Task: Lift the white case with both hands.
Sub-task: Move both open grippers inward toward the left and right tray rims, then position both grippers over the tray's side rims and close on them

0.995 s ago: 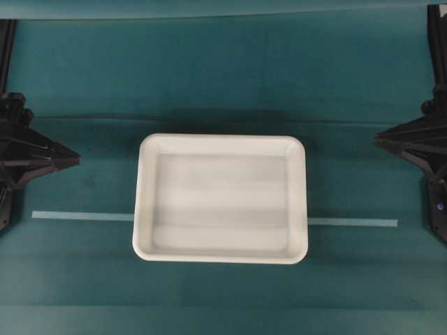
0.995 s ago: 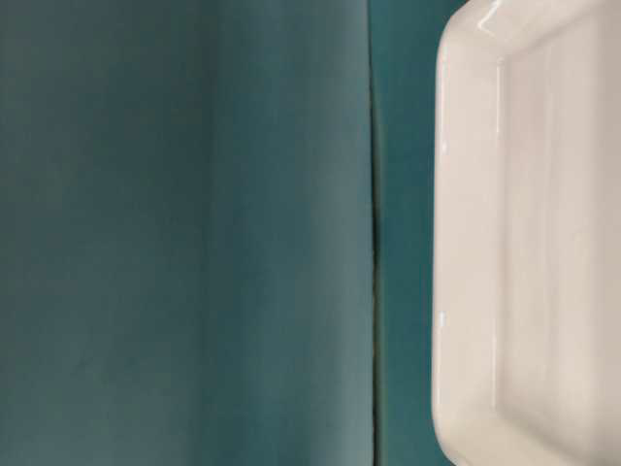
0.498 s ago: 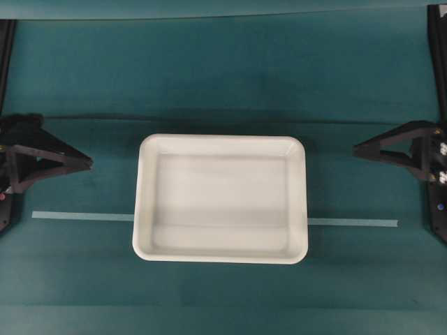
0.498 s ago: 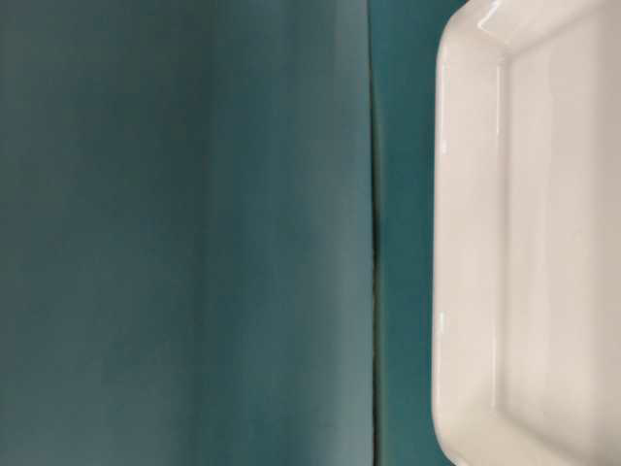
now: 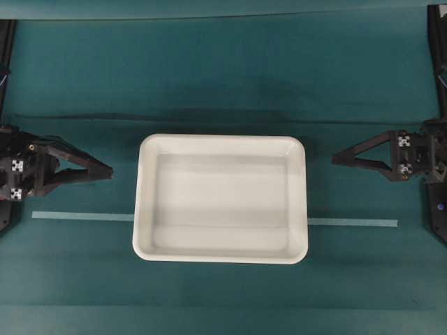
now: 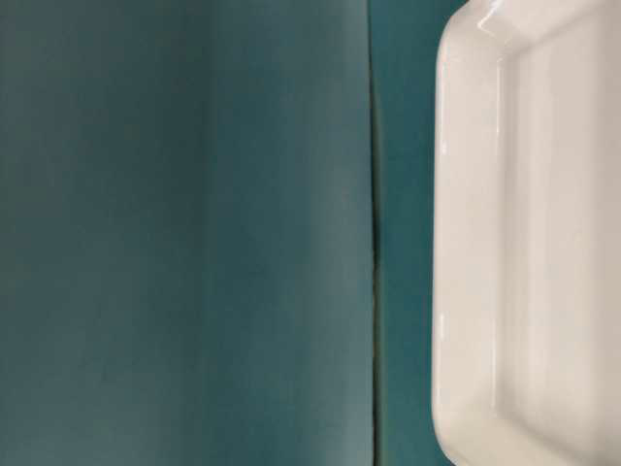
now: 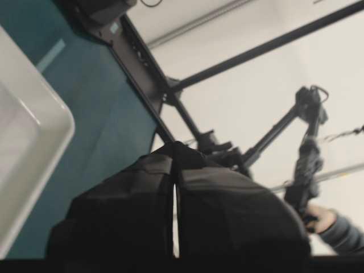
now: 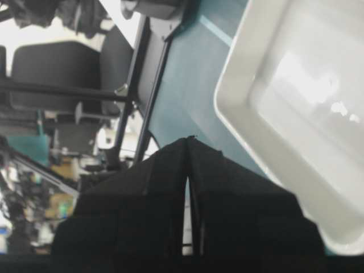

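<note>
Overhead view: white case [image 5: 221,199] sits flat in the middle of the teal cloth [image 5: 223,77], same spot as a second ago. Both arms have come in toward the case since then. Left gripper [image 5: 108,171] now points at the case's left rim, close but apart from it; earlier it sat back at the frame edge. Right gripper [image 5: 336,158] points at the case's right rim, also apart, a wider gap than on the left. Both have rolled, so the small square markers [image 5: 403,141] now face up. Fingers pressed together on both, nothing pinched. Pale tape strip [image 5: 353,222] runs out from under the case on both sides. Nothing lies between either tip and the case.

Table-level view: case [image 6: 529,233] fills the right side, unchanged; a cloth seam [image 6: 373,233] runs beside its rim. No gripper in sight.

Left wrist view: left gripper [image 7: 174,149] fingers closed to a thin slit, case corner [image 7: 34,142] left of them, apart. Black frame bars [image 7: 142,68] and a person's hand [image 7: 318,219] beyond.

Right wrist view: right gripper [image 8: 187,142] fingers together, case [image 8: 296,108] to the right of the tip, not touching.
</note>
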`<control>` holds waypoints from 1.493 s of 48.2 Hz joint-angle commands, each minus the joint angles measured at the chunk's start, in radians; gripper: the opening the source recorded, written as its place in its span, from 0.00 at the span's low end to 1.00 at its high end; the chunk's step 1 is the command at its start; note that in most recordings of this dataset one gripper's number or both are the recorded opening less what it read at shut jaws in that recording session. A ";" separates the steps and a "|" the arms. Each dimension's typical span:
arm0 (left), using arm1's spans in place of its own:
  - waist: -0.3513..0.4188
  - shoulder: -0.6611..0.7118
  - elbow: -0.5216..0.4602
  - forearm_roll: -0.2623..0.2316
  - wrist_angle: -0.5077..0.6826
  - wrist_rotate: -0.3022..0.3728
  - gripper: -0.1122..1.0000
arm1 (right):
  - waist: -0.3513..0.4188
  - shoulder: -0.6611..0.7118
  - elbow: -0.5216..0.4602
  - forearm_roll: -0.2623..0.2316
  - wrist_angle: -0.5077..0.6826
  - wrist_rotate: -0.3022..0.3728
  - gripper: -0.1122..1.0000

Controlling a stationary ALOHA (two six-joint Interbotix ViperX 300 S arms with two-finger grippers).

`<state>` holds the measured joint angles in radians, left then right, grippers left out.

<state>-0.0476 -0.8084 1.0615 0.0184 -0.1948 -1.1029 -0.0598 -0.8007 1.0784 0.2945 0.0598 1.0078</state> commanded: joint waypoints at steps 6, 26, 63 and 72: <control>0.000 0.032 -0.006 0.003 0.049 -0.077 0.11 | 0.000 0.084 -0.017 0.048 -0.015 0.080 0.11; -0.006 0.040 0.000 0.003 0.206 -0.084 0.83 | 0.064 0.163 -0.015 0.037 -0.063 0.075 0.61; 0.006 0.259 0.202 0.002 0.031 -0.086 0.96 | 0.078 0.365 0.124 0.037 -0.173 0.080 0.94; 0.032 0.362 0.213 0.002 -0.074 -0.075 0.96 | 0.078 0.434 0.149 0.040 -0.262 0.083 0.94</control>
<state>-0.0261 -0.5062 1.2793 0.0169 -0.2255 -1.1827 0.0169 -0.4172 1.2287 0.3344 -0.1641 1.0891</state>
